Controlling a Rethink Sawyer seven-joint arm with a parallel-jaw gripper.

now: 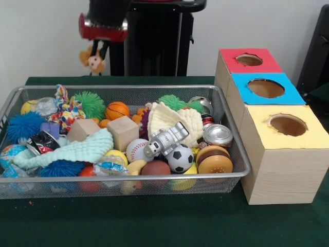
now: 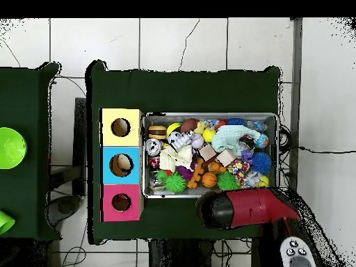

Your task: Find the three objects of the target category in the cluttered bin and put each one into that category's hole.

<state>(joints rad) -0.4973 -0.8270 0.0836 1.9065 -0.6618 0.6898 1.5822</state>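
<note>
With the gripper (image 1: 95, 54) raised beyond the cluttered bin's (image 1: 234, 138) far rim, jaws pinching an orange toy (image 1: 93, 60), we should carry it high across to its hole without brushing the clutter.

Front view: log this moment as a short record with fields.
arm: raised behind the cluttered bin, clear of the toys
gripper: holds a small orange and tan toy in the air
bin contents: piled toys, among them a soccer ball, baseball, basketball, silver robot figure, two wooden blocks
holes: three boxes beside the bin, tops red, blue, yellow
toy placed: not yet
</note>
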